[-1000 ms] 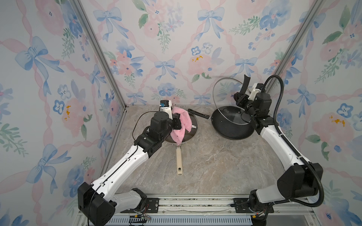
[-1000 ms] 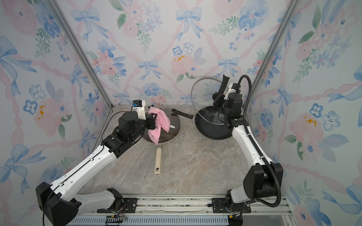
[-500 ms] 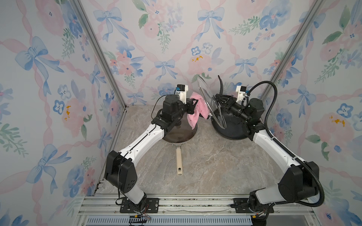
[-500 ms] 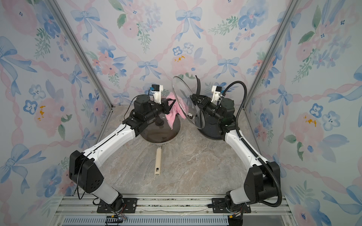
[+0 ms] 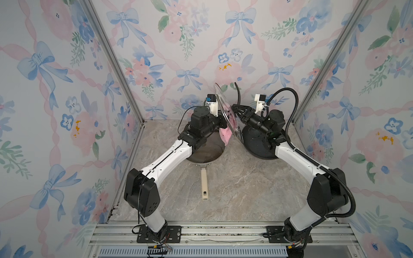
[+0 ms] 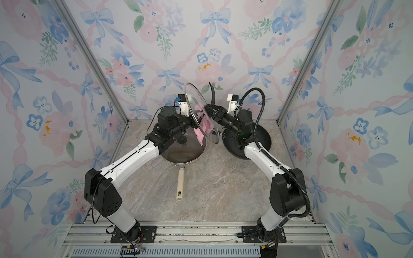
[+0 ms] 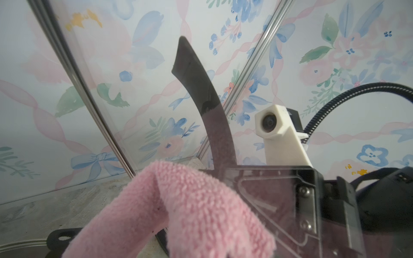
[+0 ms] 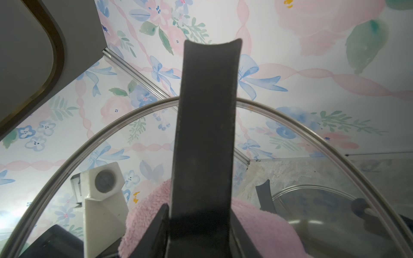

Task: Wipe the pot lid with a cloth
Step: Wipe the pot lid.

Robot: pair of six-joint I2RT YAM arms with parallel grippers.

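Pot lid [image 6: 194, 98]: glass, held on edge in the air, handle [image 8: 205, 134] rising upward.
Cloth [image 5: 225, 136]: pink, at the lid's inner face.
Right gripper [image 6: 206, 109]: outer face, clamped on handle.
Left gripper [image 6: 193, 124]: inner side, closed on cloth; likely the wiping arm.

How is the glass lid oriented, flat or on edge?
On edge: in both top views the glass lid stands nearly vertical in the air, off the black pot, with the pink cloth against it.
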